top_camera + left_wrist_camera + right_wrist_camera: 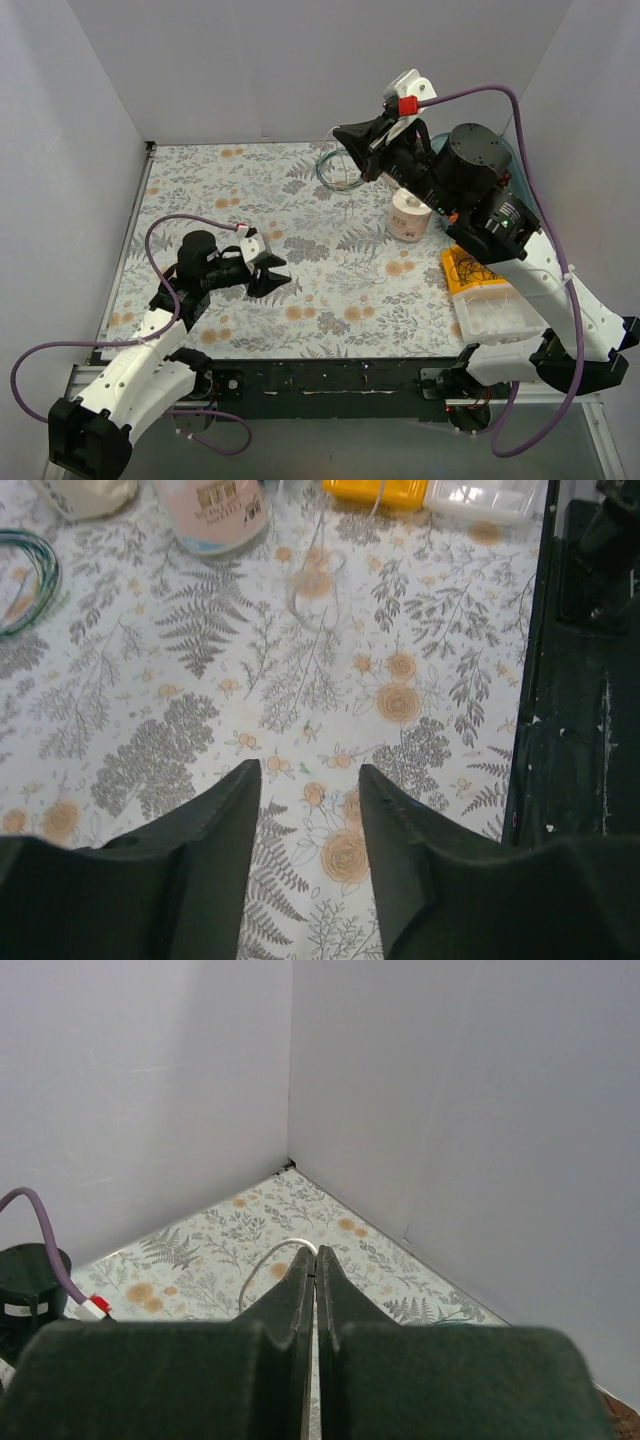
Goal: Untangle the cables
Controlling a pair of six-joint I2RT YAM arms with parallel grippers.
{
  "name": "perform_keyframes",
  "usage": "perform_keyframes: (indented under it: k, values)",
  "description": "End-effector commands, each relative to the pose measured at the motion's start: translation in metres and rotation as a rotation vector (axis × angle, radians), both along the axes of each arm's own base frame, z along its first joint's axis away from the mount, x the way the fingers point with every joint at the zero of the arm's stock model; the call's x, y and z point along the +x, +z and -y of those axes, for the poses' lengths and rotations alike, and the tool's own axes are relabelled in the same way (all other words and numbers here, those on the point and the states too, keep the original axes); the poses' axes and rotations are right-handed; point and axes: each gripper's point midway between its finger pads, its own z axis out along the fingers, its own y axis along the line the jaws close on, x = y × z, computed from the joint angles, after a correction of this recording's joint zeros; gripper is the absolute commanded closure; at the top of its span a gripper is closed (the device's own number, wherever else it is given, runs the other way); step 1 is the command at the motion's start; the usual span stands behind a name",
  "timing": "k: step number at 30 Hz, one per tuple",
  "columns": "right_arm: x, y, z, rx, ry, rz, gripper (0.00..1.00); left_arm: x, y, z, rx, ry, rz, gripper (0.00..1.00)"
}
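My right pincer is pressing together on a thin white cable, raised over the far side of the floral-patterned tabletop. My left pincer is hovering low, fingers apart. A green-and-blue coiled wire bundle is lying near the back wall.

- surface: white, printed with grey ferns and orange flowers
- coiled cables: teal and green
- thin cable: white
- box: yellow
- tray: clear, whitish
- tub: pale pink
- left pincer and right pincer: black
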Motion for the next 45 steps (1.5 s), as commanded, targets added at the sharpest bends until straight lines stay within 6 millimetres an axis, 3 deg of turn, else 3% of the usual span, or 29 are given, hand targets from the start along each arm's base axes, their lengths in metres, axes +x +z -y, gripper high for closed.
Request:
perform_keyframes:
  k: [1, 7, 10, 12, 16, 24, 30, 33, 35, 37, 40, 42, 43, 45]
  values:
    - [-0.009, 0.032, 0.000, 0.088, 0.038, 0.044, 0.99, 0.000, 0.074, 0.015, -0.164, -0.044, 0.068, 0.50]
    - [-0.011, 0.027, -0.013, 0.086, 0.090, 0.031, 0.99, -0.004, 0.170, 0.024, -0.439, -0.049, 0.034, 0.34]
    - [-0.011, 0.016, -0.022, 0.074, 0.119, 0.006, 0.99, 0.002, 0.202, 0.022, -0.525, -0.011, 0.055, 0.27]
    - [-0.012, 0.012, -0.027, 0.076, 0.140, -0.003, 0.99, 0.011, 0.215, 0.019, -0.550, 0.037, 0.079, 0.25]
    - [-0.018, 0.007, -0.037, 0.066, 0.200, -0.004, 0.99, 0.023, 0.221, 0.016, -0.541, 0.084, 0.130, 0.25]
    - [-0.021, -0.021, -0.060, -0.014, 0.288, -0.056, 0.99, 0.012, 0.246, 0.018, -0.558, 0.023, 0.208, 0.26]
    - [-0.022, -0.030, -0.067, -0.035, 0.317, -0.071, 0.99, 0.015, 0.253, 0.019, -0.576, 0.022, 0.199, 0.47]
    - [-0.023, -0.033, -0.068, -0.040, 0.323, -0.075, 0.99, 0.017, 0.253, 0.018, -0.580, 0.033, 0.194, 0.74]
    - [-0.022, -0.035, -0.067, -0.043, 0.317, -0.079, 0.99, 0.018, 0.254, 0.018, -0.582, 0.039, 0.190, 1.00]
    - [-0.020, -0.038, -0.066, -0.047, 0.303, -0.086, 0.99, 0.017, 0.255, 0.017, -0.581, 0.043, 0.189, 1.00]
    - [-0.010, -0.061, -0.063, -0.100, 0.254, -0.116, 0.99, 0.018, 0.257, 0.016, -0.596, 0.062, 0.172, 1.00]
    - [-0.007, -0.085, -0.066, -0.161, 0.278, -0.161, 0.79, 0.017, 0.261, 0.015, -0.608, 0.066, 0.171, 1.00]
    - [-0.006, -0.101, -0.064, -0.205, 0.292, -0.203, 0.57, 0.016, 0.265, 0.014, -0.619, 0.070, 0.170, 1.00]
    - [-0.016, -0.135, -0.068, -0.273, 0.390, -0.272, 0.47, 0.014, 0.272, 0.012, -0.636, 0.070, 0.176, 1.00]
